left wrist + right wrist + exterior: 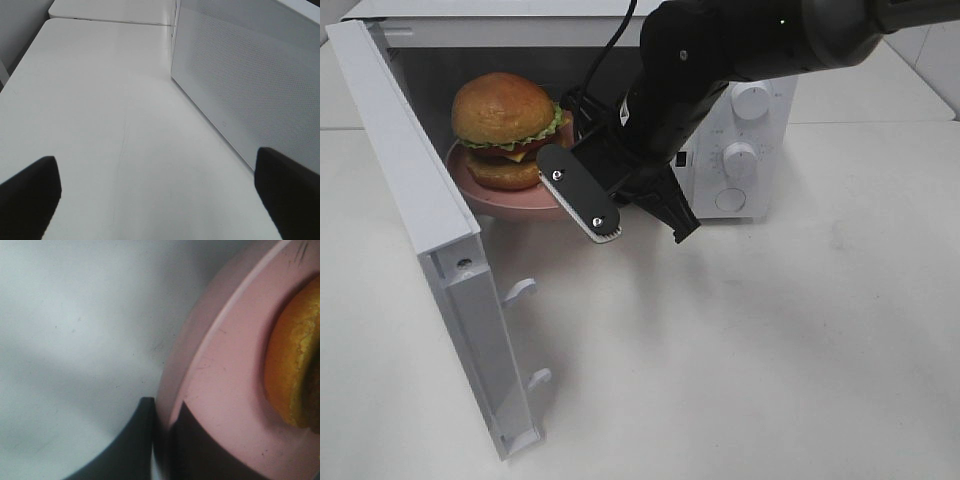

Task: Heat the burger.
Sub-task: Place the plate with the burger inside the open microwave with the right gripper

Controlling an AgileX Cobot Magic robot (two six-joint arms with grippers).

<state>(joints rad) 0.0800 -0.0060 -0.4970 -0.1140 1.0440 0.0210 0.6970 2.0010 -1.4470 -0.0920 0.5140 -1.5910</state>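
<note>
White tabletop [770, 330], open microwave [770, 130], right fingers [200, 455] pinching pink plate [225, 380] rim, left fingers [30, 195] spread wide.

Upper left, burger [505, 110]: glossy golden-brown bun, finely pitted. Plate [225, 390]: smooth pink, soft sheen, faint scratches. Microwave [755, 160]: smooth white casing, plastic in look; door [250, 75] finely perforated. Table [770, 350]: smooth, matt white, faintly scuffed.

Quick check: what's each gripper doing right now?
Left gripper: open, holding nothing.
Right gripper: closed on the rim of the pink plate.
</note>
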